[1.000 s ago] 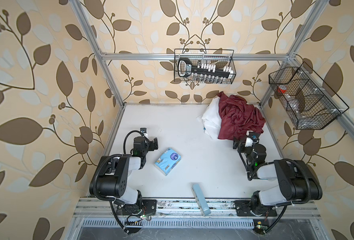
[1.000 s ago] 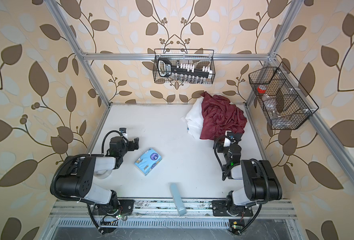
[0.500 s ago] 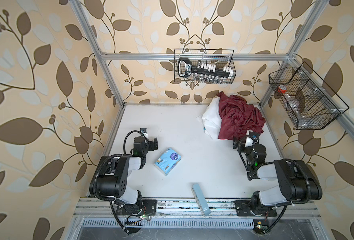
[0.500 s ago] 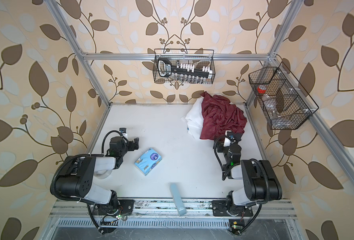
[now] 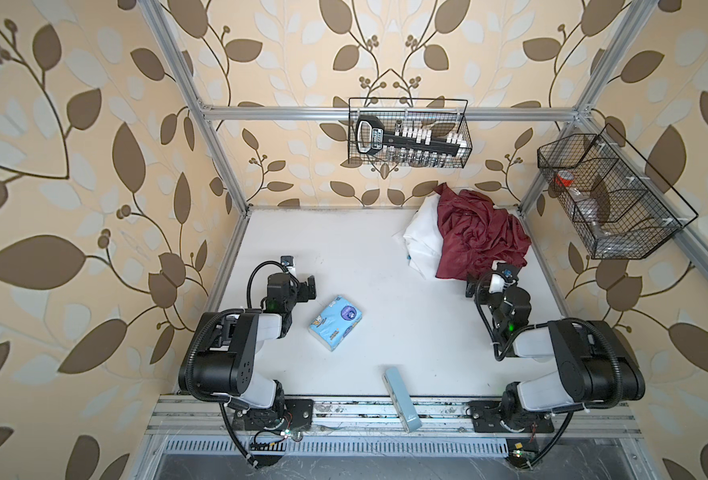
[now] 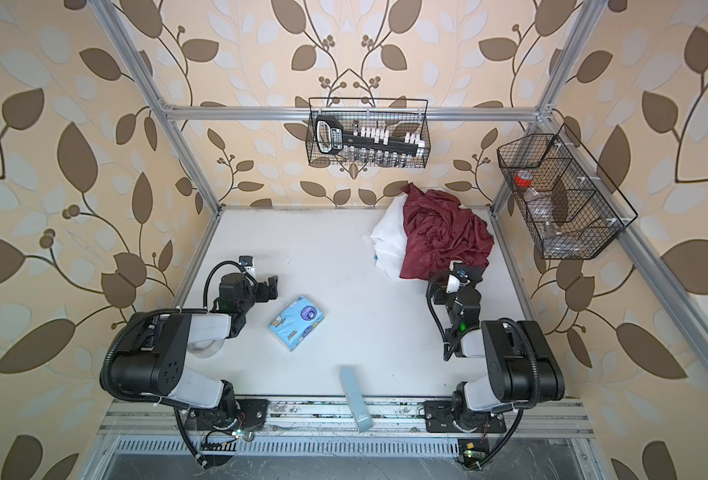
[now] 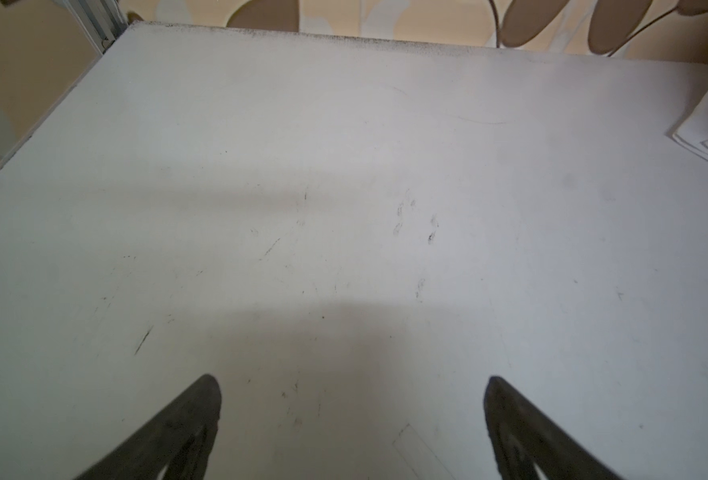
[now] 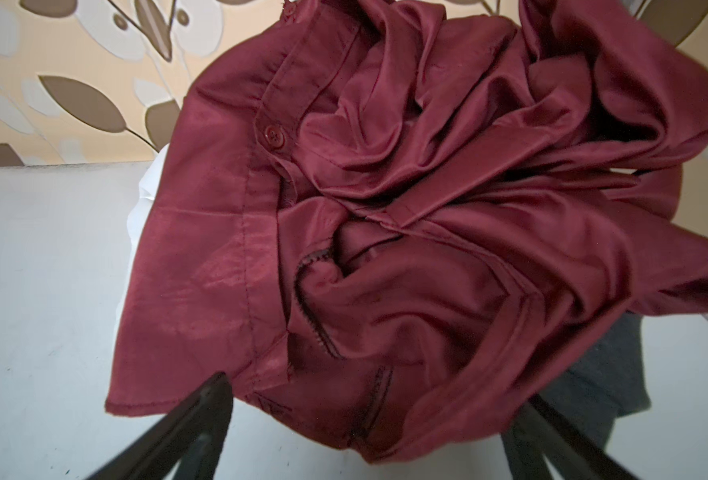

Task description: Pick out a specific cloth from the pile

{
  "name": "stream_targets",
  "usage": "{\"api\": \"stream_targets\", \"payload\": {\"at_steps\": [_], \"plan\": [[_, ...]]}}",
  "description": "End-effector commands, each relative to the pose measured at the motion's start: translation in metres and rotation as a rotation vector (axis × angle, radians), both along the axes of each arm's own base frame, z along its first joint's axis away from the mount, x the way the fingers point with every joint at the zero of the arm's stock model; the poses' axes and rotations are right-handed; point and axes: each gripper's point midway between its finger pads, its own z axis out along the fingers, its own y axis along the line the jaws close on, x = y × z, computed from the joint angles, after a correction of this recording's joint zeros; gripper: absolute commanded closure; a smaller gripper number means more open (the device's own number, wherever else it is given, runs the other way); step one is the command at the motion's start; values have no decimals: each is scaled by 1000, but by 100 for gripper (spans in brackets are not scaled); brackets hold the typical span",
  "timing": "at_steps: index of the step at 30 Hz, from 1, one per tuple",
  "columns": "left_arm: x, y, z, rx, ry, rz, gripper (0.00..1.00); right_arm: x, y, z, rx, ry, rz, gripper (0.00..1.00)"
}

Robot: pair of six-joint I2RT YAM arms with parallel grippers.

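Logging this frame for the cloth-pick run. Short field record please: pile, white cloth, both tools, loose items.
pile: far right corner of the table, maroon garment on top
white cloth: mostly under the maroon garment, showing on the side toward the left arm
right tool: open, empty, at the maroon garment's near edge
left tool: open, empty, over bare table
loose items: tissue pack, pale blue box

White table [image 5: 385,266] bears the pile [image 5: 476,237], a tissue pack [image 5: 335,323] — a pale-blue box [image 5: 400,399].
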Motion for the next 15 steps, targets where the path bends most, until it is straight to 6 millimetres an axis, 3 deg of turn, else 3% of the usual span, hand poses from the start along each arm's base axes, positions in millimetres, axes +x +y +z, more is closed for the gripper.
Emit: {"api": "stream_targets", "payload": {"at_steps": [1,8,11,15], "plan": [[5,1,42,-3,-38,9,1,8,-12,29,-26,-17,-88,2],[-17,-17,86,-92,-85,-61,1,-4,-32,58,6,63,-226,2],[-32,-38,110,-172,-125,-164,1,-8,-30,66,29,124,-229,2],[-52,-80,141,-270,-199,-362,1,-14,-23,75,55,199,-213,2]]}}
